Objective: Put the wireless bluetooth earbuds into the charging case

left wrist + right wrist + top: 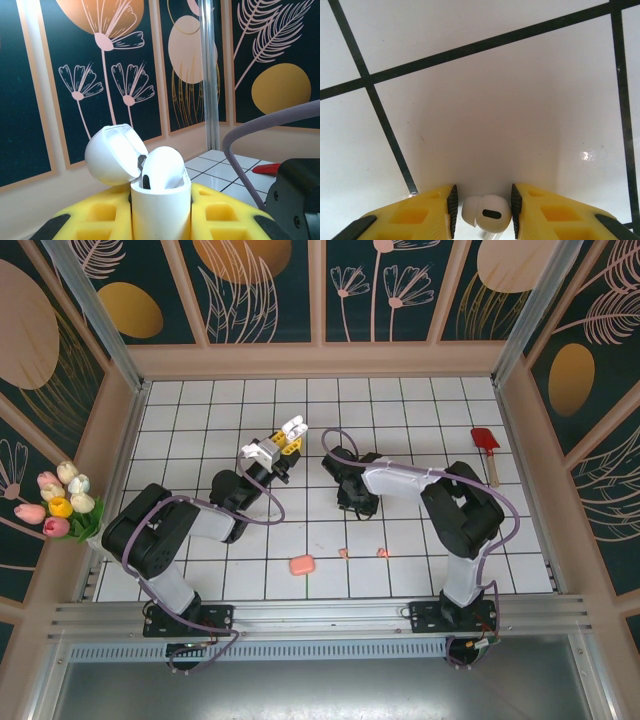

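**A:** Which way did the white case point(161, 207) point?

**B:** It stood upright in the left wrist view, its long axis running out along the fingers. From above it aimed diagonally, toward the far right. Its lid point(112, 155) was thrown back to the left.

**A:** And the left gripper point(284, 444)?

**B:** It was pinching the case by its lower body, off the tiles.

**A:** Anything in it?

**B:** A seated bud point(162, 167), glossy white, with its rounded head up out of the well and a dark slit on its left side.

**A:** The other white one?

**B:** The loose bud point(487, 212) lay on a tile. Its bulb, with a dark oval vent, faced the wrist camera, and the stem ran back under the wrist. The right gripper point(482, 192) was down around it with a finger on each side. I couldn't tell whether it truly gripped.

**A:** The pink ones?

**B:** They were near the front edge. The pink case point(301, 565) lay flat, with a pink bud point(343, 553) just right of it and a second pink bud point(383, 552) further right. Both were too small to tell their heading.
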{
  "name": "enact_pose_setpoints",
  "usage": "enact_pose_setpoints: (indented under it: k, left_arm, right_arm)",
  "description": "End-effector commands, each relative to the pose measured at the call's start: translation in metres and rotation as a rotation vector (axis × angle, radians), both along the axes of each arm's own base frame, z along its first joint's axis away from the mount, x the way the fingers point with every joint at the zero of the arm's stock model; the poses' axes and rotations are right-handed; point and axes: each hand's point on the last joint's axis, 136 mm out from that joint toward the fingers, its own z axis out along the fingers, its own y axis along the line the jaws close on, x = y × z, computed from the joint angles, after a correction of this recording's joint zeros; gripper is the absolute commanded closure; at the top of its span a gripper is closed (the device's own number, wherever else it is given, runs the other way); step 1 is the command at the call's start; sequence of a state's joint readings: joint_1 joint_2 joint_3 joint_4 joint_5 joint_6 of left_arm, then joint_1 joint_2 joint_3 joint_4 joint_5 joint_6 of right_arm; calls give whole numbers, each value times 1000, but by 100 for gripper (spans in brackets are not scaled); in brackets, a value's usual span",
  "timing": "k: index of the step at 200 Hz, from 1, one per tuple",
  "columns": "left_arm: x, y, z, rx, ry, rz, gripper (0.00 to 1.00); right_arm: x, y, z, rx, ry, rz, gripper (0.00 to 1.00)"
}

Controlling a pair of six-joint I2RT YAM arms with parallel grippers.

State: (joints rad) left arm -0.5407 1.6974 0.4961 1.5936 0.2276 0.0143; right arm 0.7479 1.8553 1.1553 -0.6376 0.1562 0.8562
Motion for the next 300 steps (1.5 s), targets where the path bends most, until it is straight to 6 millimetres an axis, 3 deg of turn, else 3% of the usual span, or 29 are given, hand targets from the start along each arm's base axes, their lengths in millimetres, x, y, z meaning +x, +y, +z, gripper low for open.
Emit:
enact_pose_setpoints:
  k: [1, 47, 176, 264, 300]
  left_arm:
    - [-22, 11, 52, -131, -193, -8, 100]
    - [-22, 11, 52, -128, -193, -10, 100]
    - [-21, 9, 53, -111, -190, -12, 100]
    - [-19, 7, 52, -104, -178, -17, 100]
    - [-19, 6, 51, -94, -176, -16, 100]
  right_arm:
    - [-18, -17, -10, -48, 53, -10, 66]
    - [-15, -17, -5, -33, 18, 44, 69]
    - [17, -3, 29, 27, -277, 291, 72]
    - [19, -18, 37, 26, -373, 267, 72]
    - [26, -22, 60, 35, -456, 243, 72]
